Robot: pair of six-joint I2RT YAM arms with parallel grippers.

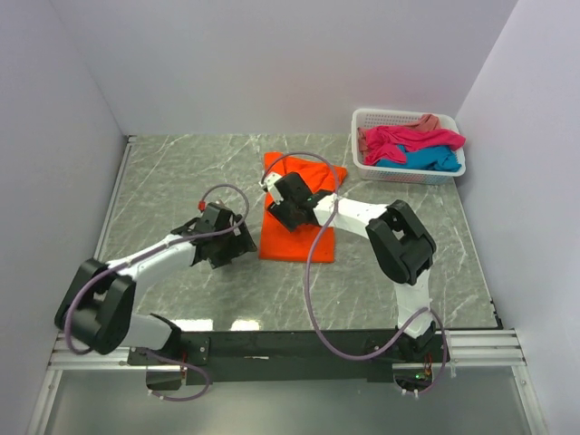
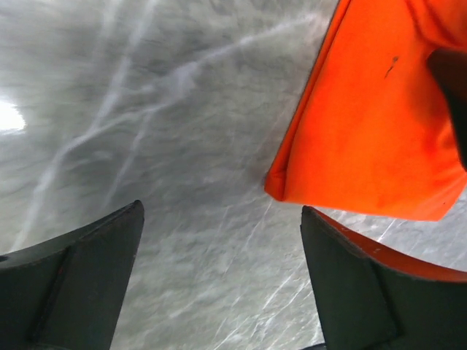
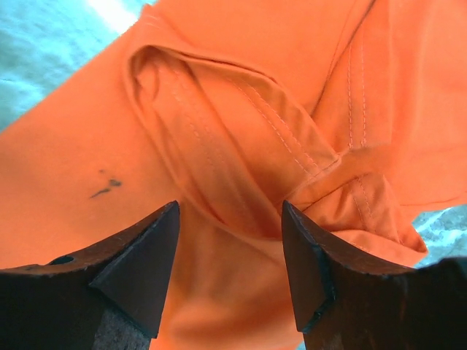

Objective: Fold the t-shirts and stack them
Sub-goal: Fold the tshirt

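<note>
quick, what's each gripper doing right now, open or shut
left gripper: open, holding nothing, beside the bright orange cloth t-shirt
right gripper: open, above that t-shirt, nothing gripped

You've got a bright orange shirt [image 1: 297, 246] with a small dark smudge [image 3: 106, 187] on it, over a grey-green table [image 1: 181, 172] with pale marble veining. Your basket [image 1: 412, 175] is white with a slotted pattern, and in it there's a magenta shirt [image 1: 412, 138], a turquoise shirt [image 1: 426, 159] and a salmon shirt [image 1: 428, 120], all plain.
</note>
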